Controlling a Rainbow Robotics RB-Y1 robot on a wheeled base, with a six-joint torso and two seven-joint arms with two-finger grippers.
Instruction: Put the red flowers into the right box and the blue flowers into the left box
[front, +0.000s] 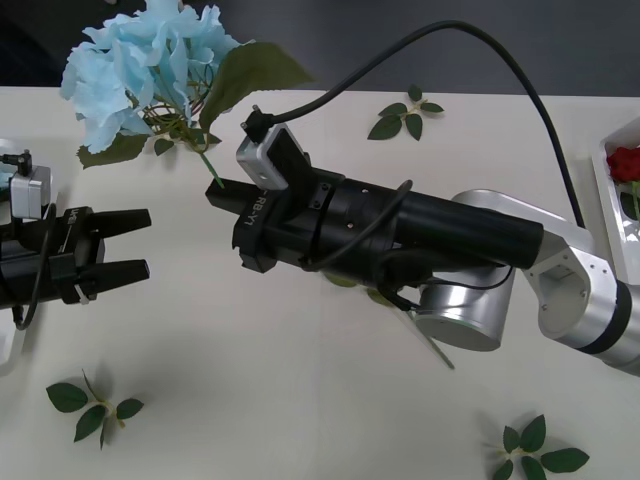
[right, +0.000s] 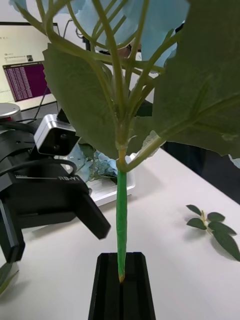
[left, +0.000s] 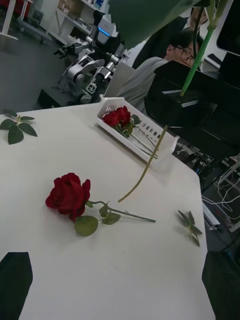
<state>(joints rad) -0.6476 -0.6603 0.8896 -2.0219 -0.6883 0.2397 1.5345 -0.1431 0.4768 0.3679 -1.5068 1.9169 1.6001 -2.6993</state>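
My right gripper (front: 216, 188) is shut on the green stem of a pale blue flower (front: 140, 60) and holds it upright over the table's left half. In the right wrist view the stem (right: 120, 225) rises from the shut fingers (right: 120, 277). My left gripper (front: 145, 245) hangs open just left of it, holding nothing. The left box (right: 116, 192) holds another blue flower (right: 95, 165). At the far right, the right box (front: 607, 165) holds red flowers (left: 117, 117). One red flower (left: 70, 195) lies on the table in the left wrist view.
Bloomless leaf sprigs lie on the table at the back (front: 405, 115), front left (front: 95, 410) and front right (front: 540, 455). My right arm (front: 450, 240) stretches across the middle of the table. A seated person and other robots are behind the table's right side.
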